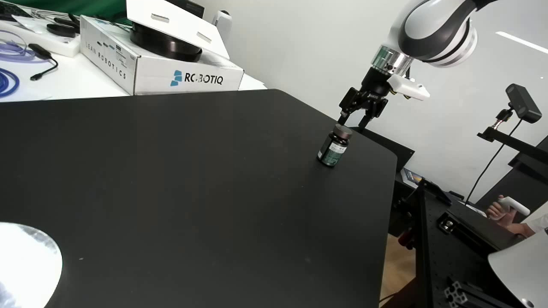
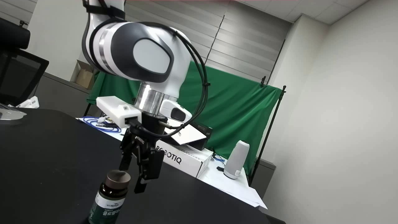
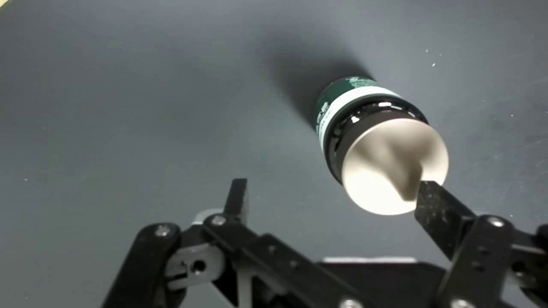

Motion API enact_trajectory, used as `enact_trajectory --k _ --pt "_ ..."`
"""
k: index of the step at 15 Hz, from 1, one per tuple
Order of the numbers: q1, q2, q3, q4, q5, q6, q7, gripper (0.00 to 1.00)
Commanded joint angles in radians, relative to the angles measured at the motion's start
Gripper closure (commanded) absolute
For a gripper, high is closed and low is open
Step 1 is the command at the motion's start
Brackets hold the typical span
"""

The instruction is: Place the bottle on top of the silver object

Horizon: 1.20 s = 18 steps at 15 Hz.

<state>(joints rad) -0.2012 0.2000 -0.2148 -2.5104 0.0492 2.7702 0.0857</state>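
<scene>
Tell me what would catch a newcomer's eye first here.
Likely the dark bottle standing on the black tabletop, near the open gripper. Next, perhaps the bright silver object cut off at an exterior view's lower left. Behind the white arm in an exterior view, a green curtain stands out.

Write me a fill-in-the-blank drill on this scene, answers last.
1. The bottle stands on the ____, apart from the silver plate.
2. The hand is not shut but ____.
3. Beside the blue logo, the white box reads ____.
4. In an exterior view, the cloth behind the arm is colored ____.
Missing words: table; open; ROBOTIQ; green.
</scene>
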Motion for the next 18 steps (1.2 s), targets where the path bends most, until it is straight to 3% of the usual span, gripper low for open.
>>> enact_trajectory --k 1,18 --pt "0.02 0.02 0.001 -0.002 0.023 0.042 0.065 0.0" --pt "0.062 0.016 -0.01 0.004 0.005 0.037 0.115 0.0"
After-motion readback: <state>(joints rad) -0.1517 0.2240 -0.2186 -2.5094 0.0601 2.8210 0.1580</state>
